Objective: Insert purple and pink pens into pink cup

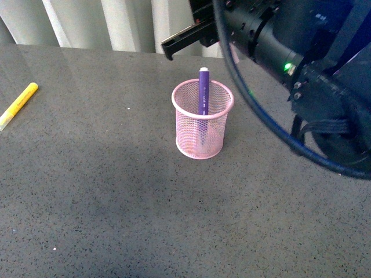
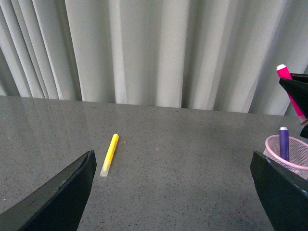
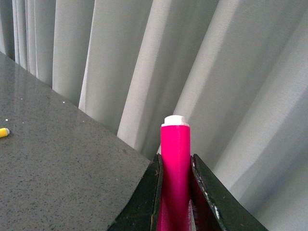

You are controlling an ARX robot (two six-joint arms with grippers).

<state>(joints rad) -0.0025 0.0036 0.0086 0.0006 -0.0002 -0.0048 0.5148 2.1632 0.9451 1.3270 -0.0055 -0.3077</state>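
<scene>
Pink pen (image 3: 175, 163) betw. R fingers (image 3: 144, 202)

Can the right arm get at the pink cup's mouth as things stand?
Probably yes. The right tool, gripping the pink pen, hangs above and behind the cup with nothing between them; only the purple pen stands inside, leaving most of the mouth free.

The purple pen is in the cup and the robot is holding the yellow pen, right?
No, it holds the pink pen, not the yellow pen. The right wrist view shows it clamped between the jaws. The yellow one lies on the table, and the purple pen is in the cup.
</scene>
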